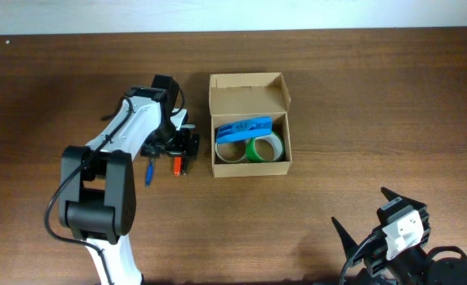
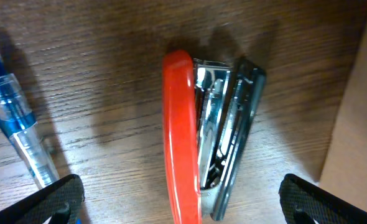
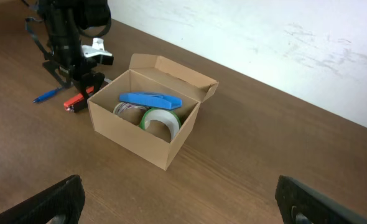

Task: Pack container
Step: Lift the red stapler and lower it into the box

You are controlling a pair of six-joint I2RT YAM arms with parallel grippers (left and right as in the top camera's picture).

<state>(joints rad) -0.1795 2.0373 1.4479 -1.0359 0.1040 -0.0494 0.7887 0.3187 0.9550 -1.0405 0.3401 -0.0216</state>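
Left jaws are held open either side of the red stapler by the box; right jaws are held open too. No lettering can be made out.

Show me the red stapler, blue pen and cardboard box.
red stapler [image 2: 180,137], left wrist view, red top arm.
blue pen [image 2: 12,115], left wrist view, blue barrel.
cardboard box [image 3: 129,134], right wrist view, front wall.

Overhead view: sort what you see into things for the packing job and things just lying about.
For the job: cardboard box; blue case, green tape roll and tan tape roll inside it; red stapler under the open left fingers.
Lying about: blue pen beside the stapler, untouched, though probably due for packing too.
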